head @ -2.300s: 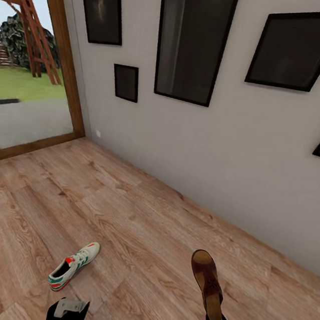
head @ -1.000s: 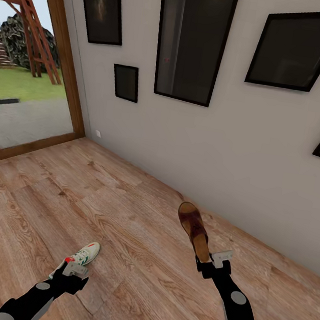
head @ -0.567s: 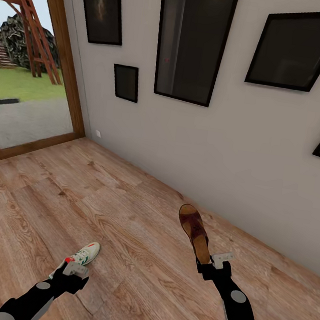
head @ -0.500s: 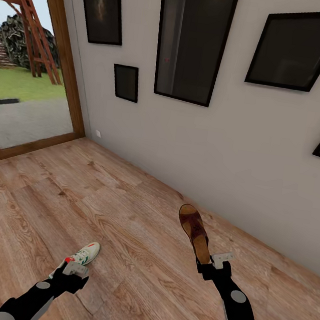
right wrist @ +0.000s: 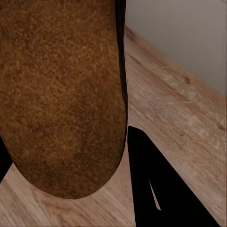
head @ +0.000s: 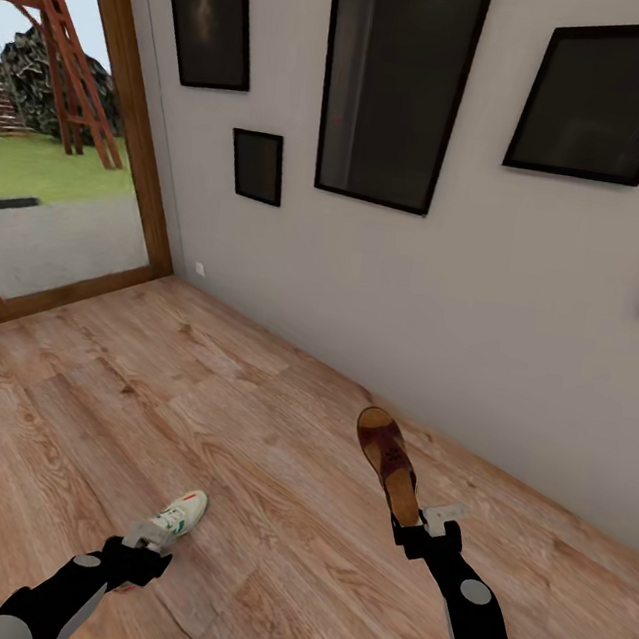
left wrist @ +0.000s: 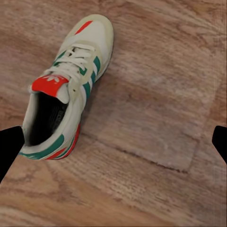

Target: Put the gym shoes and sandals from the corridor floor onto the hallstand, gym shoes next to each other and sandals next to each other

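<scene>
On the corridor floor [head: 244,431], in the head view, one gym shoe [head: 175,519] lies at seven o'clock, the left claw [head: 143,544] just over its heel end. At five o'clock the right claw [head: 420,527] is clamped on a sandal [head: 388,464], toe toward the wall [head: 522,316].

In the left wrist view, the gym shoe [left wrist: 68,87] lies on planks between widely parted fingertips [left wrist: 9,146].

In the right wrist view, the sandal's sole [right wrist: 61,94] sits against a dark finger [right wrist: 161,189].
</scene>
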